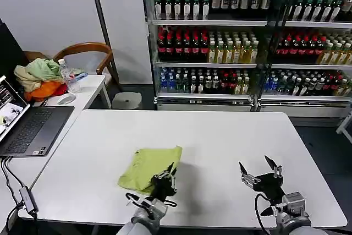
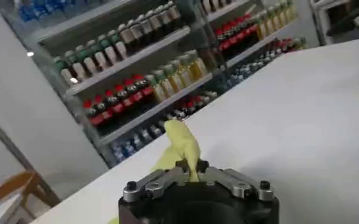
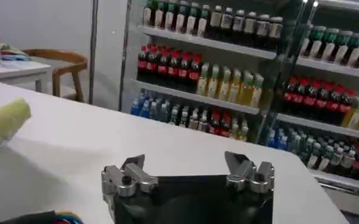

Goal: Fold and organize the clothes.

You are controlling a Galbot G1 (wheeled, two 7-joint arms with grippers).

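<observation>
Though already folded into a small bundle on the white table [image 1: 220, 136], the T-shirt [image 1: 148, 167] looks unfinished: edges uneven, one corner raised. Left gripper [image 1: 166, 179] is closed on the T-shirt's near right edge, a pinch of yellow-green cloth standing up between its jaws in the left wrist view [image 2: 182, 146]. Right gripper [image 1: 258, 171] hangs jaws wide and empty, well to the T-shirt's right. Likely left: flatten, square up, set aside. No containers seen; shelves [image 1: 220, 23] behind hold bottles.

Bare table [image 1: 231, 136] all round the T-shirt [image 1: 146, 166]
</observation>
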